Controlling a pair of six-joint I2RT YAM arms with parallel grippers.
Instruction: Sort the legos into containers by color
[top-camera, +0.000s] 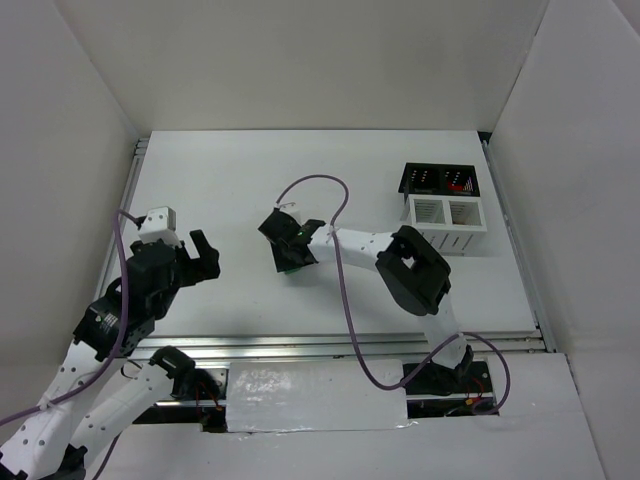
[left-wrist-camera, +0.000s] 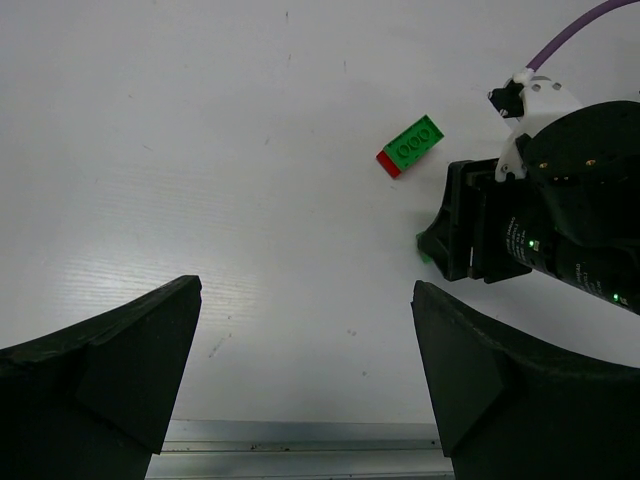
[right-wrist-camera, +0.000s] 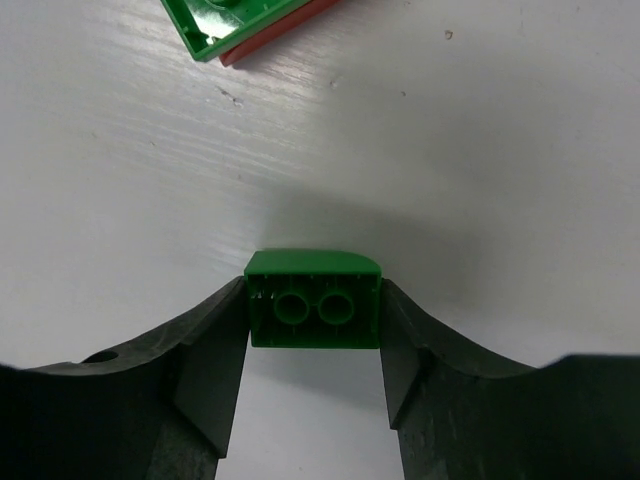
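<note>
A green lego (right-wrist-camera: 314, 300) lies on its side on the white table, hollow underside facing the camera. My right gripper (right-wrist-camera: 314, 312) is shut on it, one finger against each side. In the top view that gripper (top-camera: 290, 256) sits at the table's middle. Just beyond it lies a green lego stacked on a red one (right-wrist-camera: 235, 20), seen also in the left wrist view (left-wrist-camera: 410, 146). My left gripper (left-wrist-camera: 305, 330) is open over bare table near the front edge, at the left in the top view (top-camera: 203, 258). The containers stand at the back right: a black one (top-camera: 440, 182) and a white slatted one (top-camera: 447, 222).
Something red (top-camera: 460, 186) shows inside the black container. A purple cable (top-camera: 345, 290) loops over the table beside the right arm. A metal rail (left-wrist-camera: 300, 435) runs along the table's near edge. White walls close in the table on three sides.
</note>
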